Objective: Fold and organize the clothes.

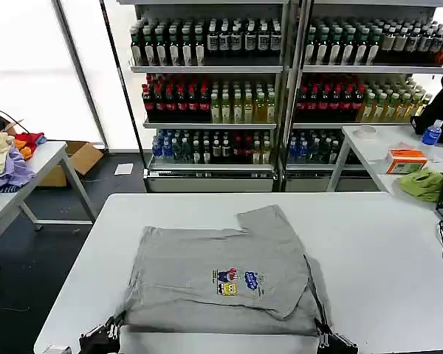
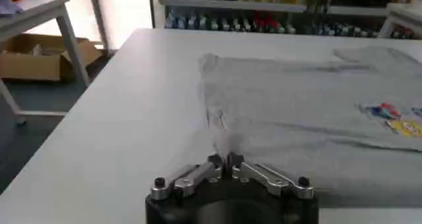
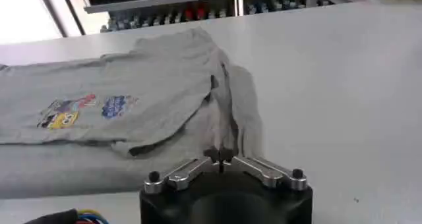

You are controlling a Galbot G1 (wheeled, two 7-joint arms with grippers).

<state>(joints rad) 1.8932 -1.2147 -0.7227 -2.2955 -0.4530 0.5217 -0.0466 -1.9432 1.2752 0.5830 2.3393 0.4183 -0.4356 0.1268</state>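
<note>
Shirt (image 1: 221, 284), light grey with a multicoloured chest print (image 1: 238, 281), lies partly folded on our white table (image 1: 369, 251) in the head view, near its front edge.

In the left wrist view, our left gripper (image 2: 225, 159) is open at the shirt's near corner.

In the right wrist view, our right gripper (image 3: 221, 157) is open at the opposite corner.
</note>
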